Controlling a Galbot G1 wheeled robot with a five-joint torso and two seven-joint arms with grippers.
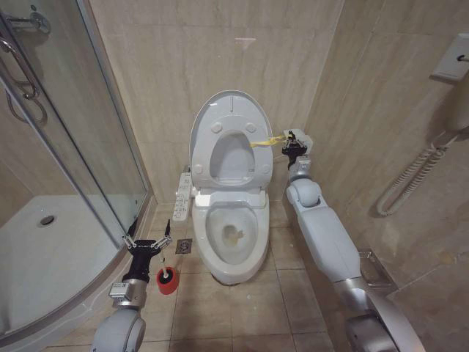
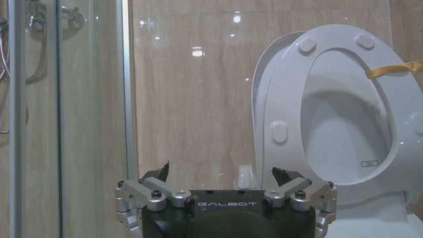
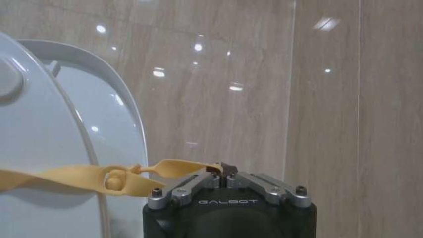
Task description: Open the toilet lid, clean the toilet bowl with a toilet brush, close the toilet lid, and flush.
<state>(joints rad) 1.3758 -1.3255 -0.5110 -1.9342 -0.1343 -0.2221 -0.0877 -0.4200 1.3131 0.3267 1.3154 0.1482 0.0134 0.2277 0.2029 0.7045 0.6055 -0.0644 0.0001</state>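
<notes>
We log toilet lid [image 1: 229, 110] raised against wall. Right end effector [image 1: 292, 143] pinched on yellow strap [image 1: 265, 141]. Left end effector [image 1: 149, 246] spread wide, empty, above toilet brush [image 1: 167, 279] on floor beside toilet bowl [image 1: 233, 235]. Opening done; brushing, closing, flushing remain.

- The walls [image 1: 161, 73] are glossy beige tile and meet in a corner on the right.
- Small bright spots of light [image 3: 198, 47] reflect off the tile.
- The floor [image 1: 220, 308] is beige tile with darker grout, and a small square drain [image 1: 183, 247] sits in it.
- A curved glass shower door [image 1: 66, 132] with a metal frame stands on the left, over a white shower tray [image 1: 44, 249].
- Chrome fittings [image 1: 22, 70] hang behind the glass.
- A coiled cord [image 1: 414, 176] hangs on the right wall.
</notes>
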